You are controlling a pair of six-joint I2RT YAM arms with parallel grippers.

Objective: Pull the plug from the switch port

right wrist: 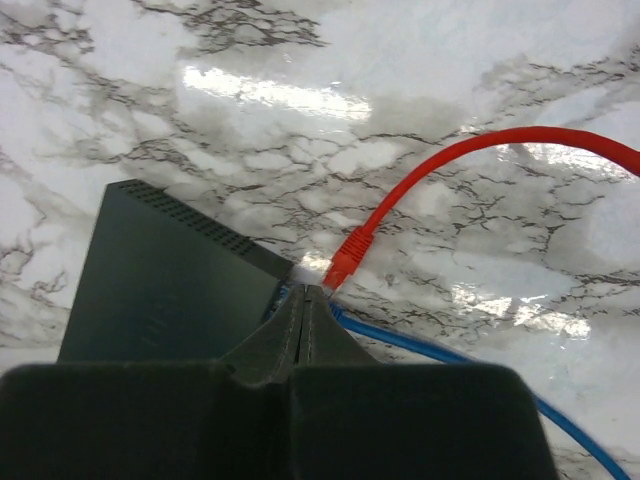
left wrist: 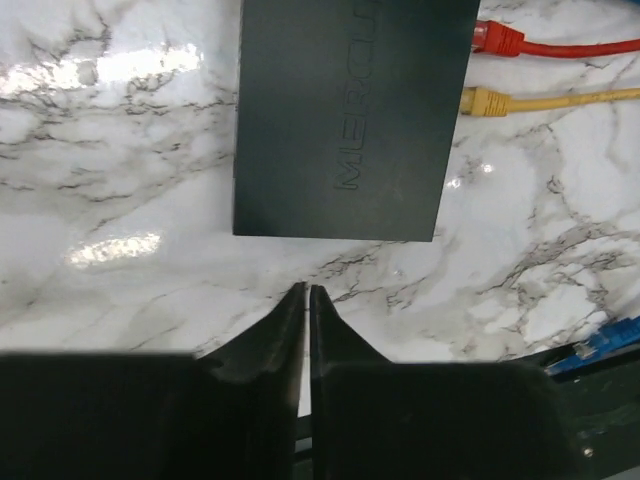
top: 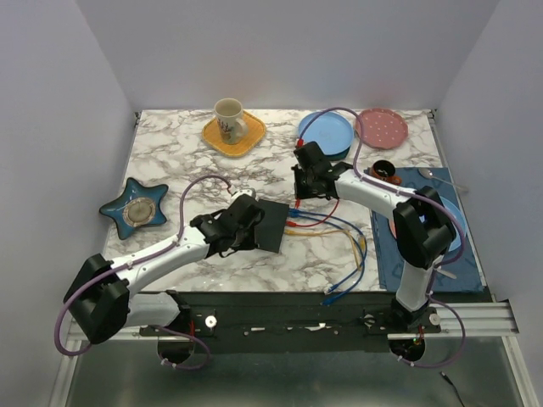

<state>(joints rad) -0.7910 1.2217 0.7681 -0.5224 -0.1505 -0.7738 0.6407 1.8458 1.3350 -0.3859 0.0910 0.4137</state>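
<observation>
Item, marble tabletop (top: 212, 161), entered near to far. Nearest: loose blue cable ends (top: 335, 292) at the near edge, right of centre, unplugged. Next, left hand (left wrist: 305, 300): fingers pressed together with nothing between them, hovering over bare marble just short of the near short edge of the black box (top: 270, 227). It appears stationed to brace the box so that it does not slide when a plug is drawn. The box lies flat at mid-tabletop with its lettered face up. The switch port (left wrist: 470, 68) is on its right long edge, where the red plug (right wrist: 345, 262) and yellow plug (left wrist: 480, 98) are seated side by side, cords trailing right. A blue cable (right wrist: 420, 345) runs in at the same edge. Right hand (right wrist: 305, 300): fingers closed tip to tip, poised directly over that port edge beside another red plug, the blue cable passing under the tips. Whether anything is pinched beneath them cannot be told. Its position suits a straight pull to the right, away from the socket. That other red plug lies out of its port, by the box's far right corner. To the right: a dark blue mat (top: 386, 254). To the left: a star dish (top: 136, 208). Farthest: a mug (top: 227, 119) on a yellow plate (top: 250, 136), a blue plate (top: 327, 131) and a pink plate (top: 382, 127), all well apart from the work.
</observation>
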